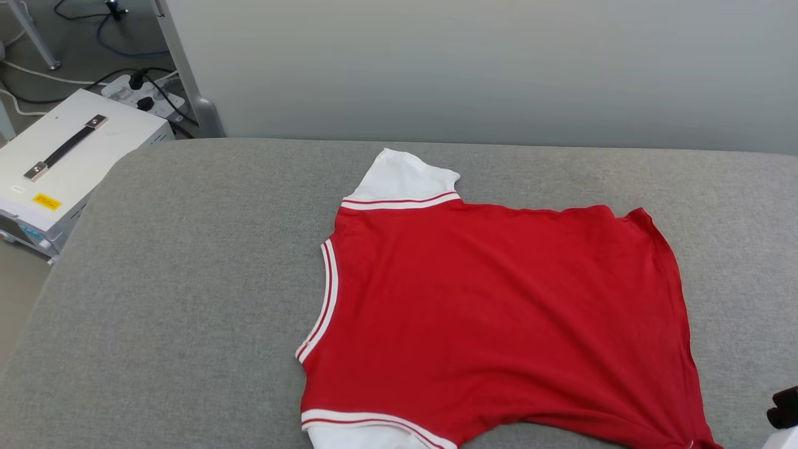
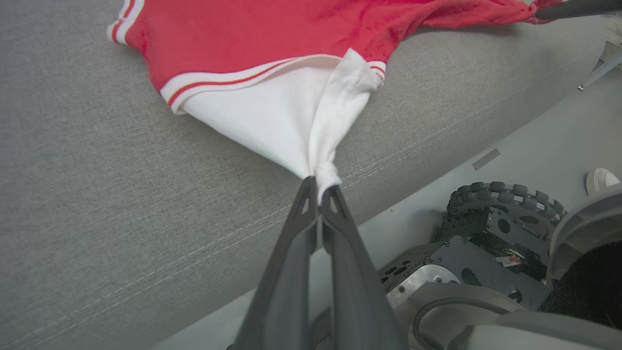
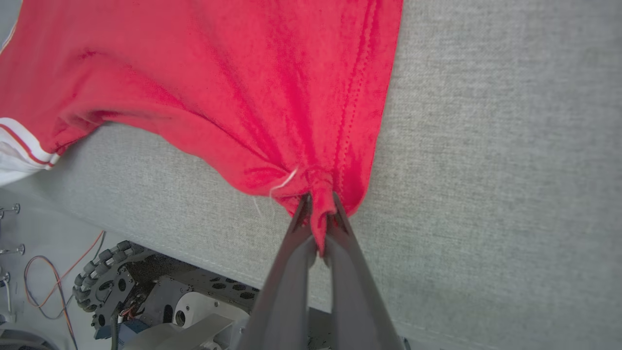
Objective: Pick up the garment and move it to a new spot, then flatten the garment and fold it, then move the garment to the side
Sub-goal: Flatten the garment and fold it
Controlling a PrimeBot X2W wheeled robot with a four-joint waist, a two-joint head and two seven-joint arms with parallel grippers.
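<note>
Lying spread on the grey cushion [image 1: 187,280] in the head view is the red shirt [image 1: 499,312]. Left wrist view: the left gripper [image 2: 318,187], fingers pressed together, pinches the white sleeve [image 2: 272,112] at its tips. Right wrist view: the right gripper [image 3: 318,206], likewise closed, clamps the hem [image 3: 320,187] corner, the cloth fanning out ahead.
</note>
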